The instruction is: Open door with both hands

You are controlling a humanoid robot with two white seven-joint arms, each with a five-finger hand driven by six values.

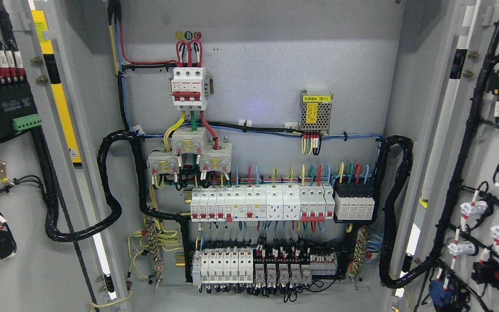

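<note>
A grey electrical cabinet stands open in front of me. Its left door [20,260] is swung out at the picture's left, its inner face carrying terminals and black cable. Its right door [487,143] is swung out at the right, its inner face wired with switch backs and lamps. Neither of my hands nor arms shows in the head view.
Inside, the back panel [267,65] holds a three-pole main breaker [189,89], a small power supply [315,110], two rows of breakers and relays [275,203], and thick black cable looms [111,186] looping to each door.
</note>
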